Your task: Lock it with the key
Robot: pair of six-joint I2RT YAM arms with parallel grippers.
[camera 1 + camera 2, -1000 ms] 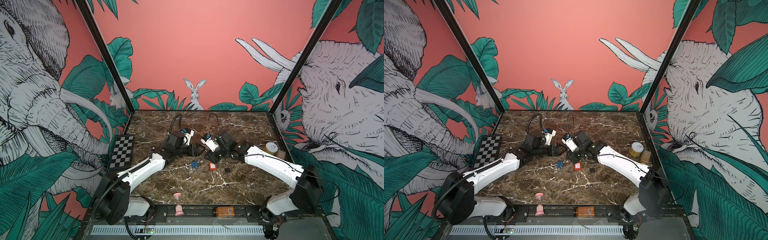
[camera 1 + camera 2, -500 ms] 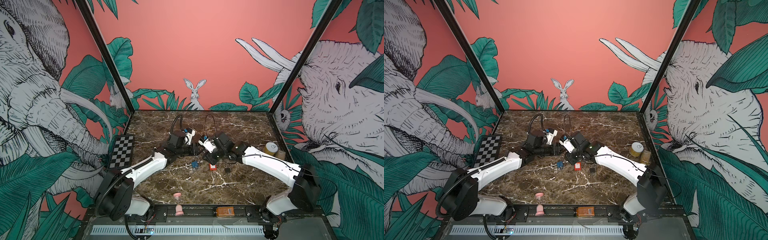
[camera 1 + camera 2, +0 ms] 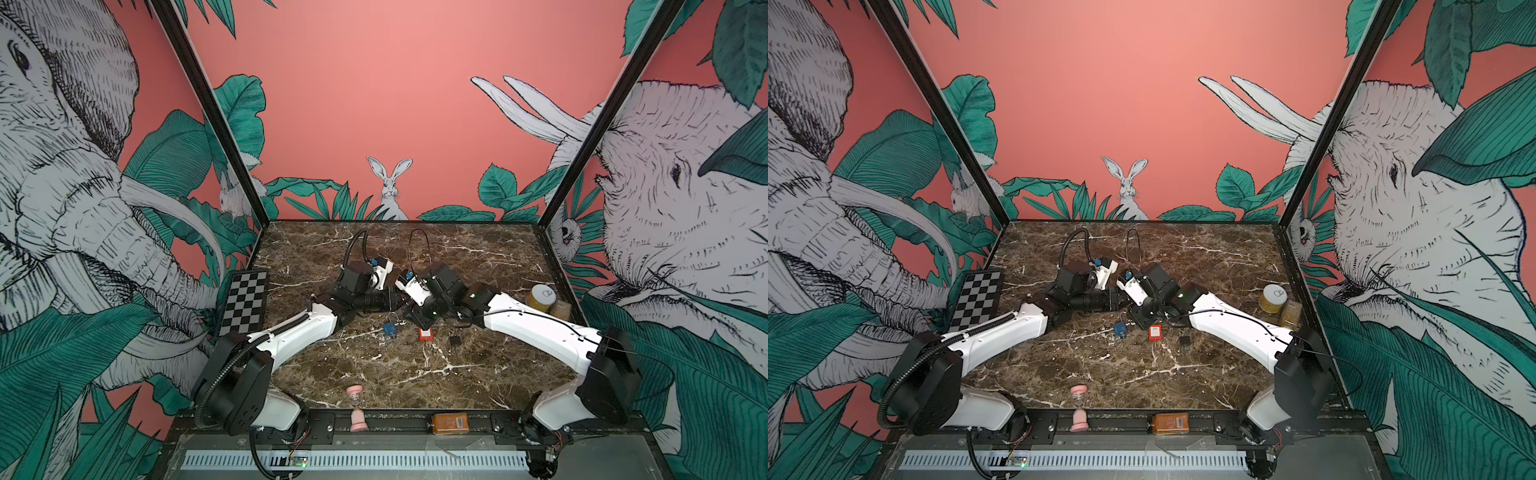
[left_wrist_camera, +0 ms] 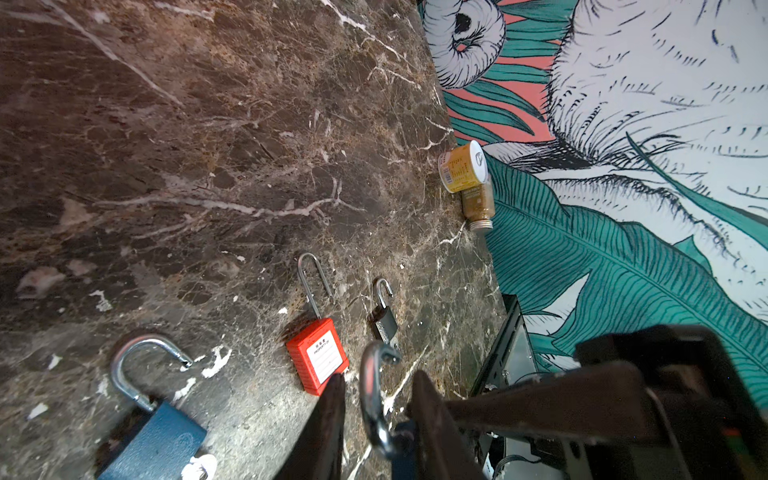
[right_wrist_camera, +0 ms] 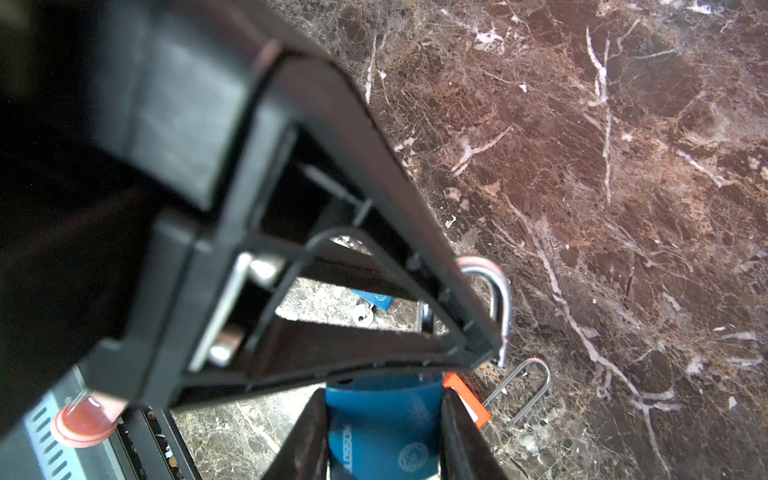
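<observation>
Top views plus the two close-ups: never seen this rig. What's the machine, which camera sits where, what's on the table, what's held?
It's two white-and-black robot arms: left arm, right arm, over a dark marble table. The wide pictures come from one stereo camera overhead; each close-up comes from a camera on an arm's wrist. The right tool grips the body of a dark blue padlock. The left tool straddles that padlock's silver shackle, with gaps showing either side. On the marble lie a second blue padlock, a red padlock with a long thin shackle and a small black padlock.
</observation>
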